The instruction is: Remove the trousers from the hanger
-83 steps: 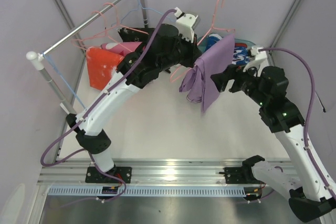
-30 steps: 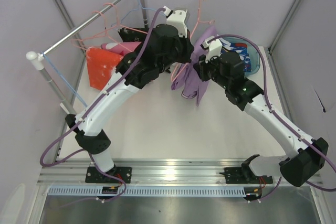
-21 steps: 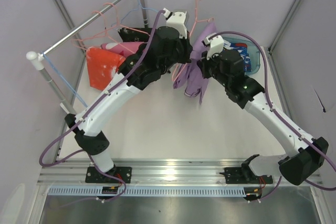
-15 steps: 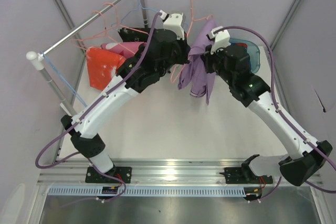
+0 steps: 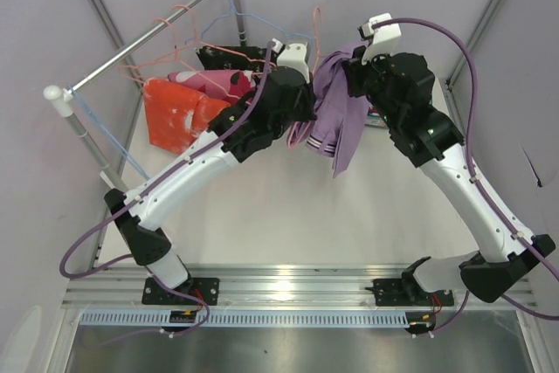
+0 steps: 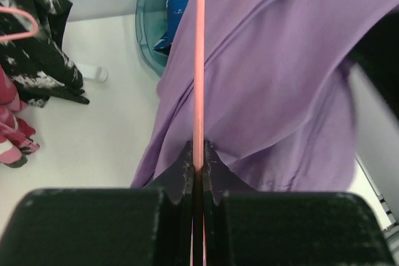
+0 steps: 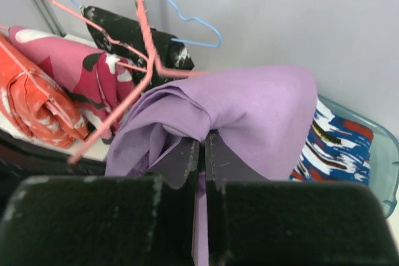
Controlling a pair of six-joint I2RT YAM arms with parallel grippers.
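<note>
The lavender trousers (image 5: 336,120) hang bunched between my two arms, still draped over the pink hanger (image 5: 316,31). My left gripper (image 6: 198,154) is shut on the pink hanger's wire (image 6: 199,60), with the lavender trousers (image 6: 274,79) just beyond it. My right gripper (image 7: 203,144) is shut on a fold of the lavender trousers (image 7: 249,110). The pink hanger's wire (image 7: 140,42) crosses to the left of that fold. In the top view the fingers of both grippers are hidden by the cloth and wrists.
Orange (image 5: 175,115), pink-magenta (image 5: 210,85) and black speckled trousers (image 5: 223,57) lie by the rail (image 5: 140,37). A blue hanger (image 5: 253,19) hangs there. A teal tub (image 7: 386,154) holds blue-white-red trousers (image 7: 336,141). Walls stand close behind.
My right gripper closed on the lavender trousers and lifted them up and toward the back wall. The left gripper kept its hold on the hanger and shifted slightly. The tub is now covered in the top view.
</note>
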